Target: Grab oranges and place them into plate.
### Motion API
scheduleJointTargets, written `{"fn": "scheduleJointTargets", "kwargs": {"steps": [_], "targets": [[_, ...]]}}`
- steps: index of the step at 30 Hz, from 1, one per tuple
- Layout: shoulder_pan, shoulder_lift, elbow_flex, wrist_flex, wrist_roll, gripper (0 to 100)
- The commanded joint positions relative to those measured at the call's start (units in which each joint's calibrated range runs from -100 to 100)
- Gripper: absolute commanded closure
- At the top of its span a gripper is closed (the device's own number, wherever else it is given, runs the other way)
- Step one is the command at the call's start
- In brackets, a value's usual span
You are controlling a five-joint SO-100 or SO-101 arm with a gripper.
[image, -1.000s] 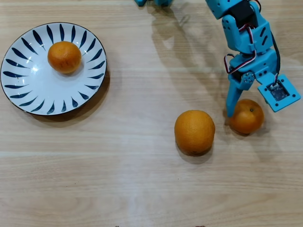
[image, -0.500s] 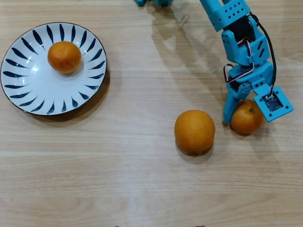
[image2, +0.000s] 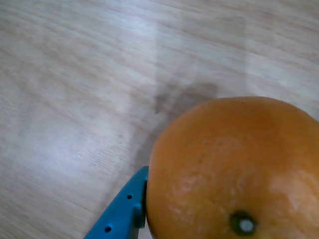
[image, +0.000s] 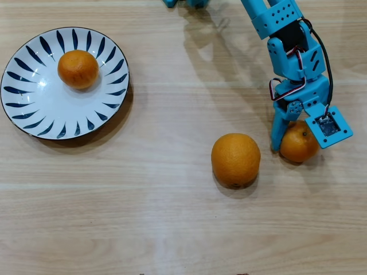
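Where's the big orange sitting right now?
In the overhead view the big orange sits on the bare table right of centre, just left of the small orange in the gripper, far from the plate.

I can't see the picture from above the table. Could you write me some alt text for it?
A blue robot arm's gripper has its jaws around a small orange at the right of a wooden table. A larger orange lies loose just to its left, and another small orange already sits in a white plate with dark blue leaf strokes at upper left.
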Motion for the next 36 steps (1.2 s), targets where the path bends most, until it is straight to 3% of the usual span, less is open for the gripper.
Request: {"fn": "scheduleJointTargets", "kwargs": {"steps": [1,8,20,31,36], "targets": [[-0.6,-1.6,-2.9,-0.7,0.1,68],[0.1,-12.2,-1.6,0.7,2.8,68],[9.8,-32.7,1.0,16.4,11.9,68],[39.2,-64.1,35.0,15.9,18.6,68],[50.5,-69.1,41.6,15.9,21.7,68]]}}
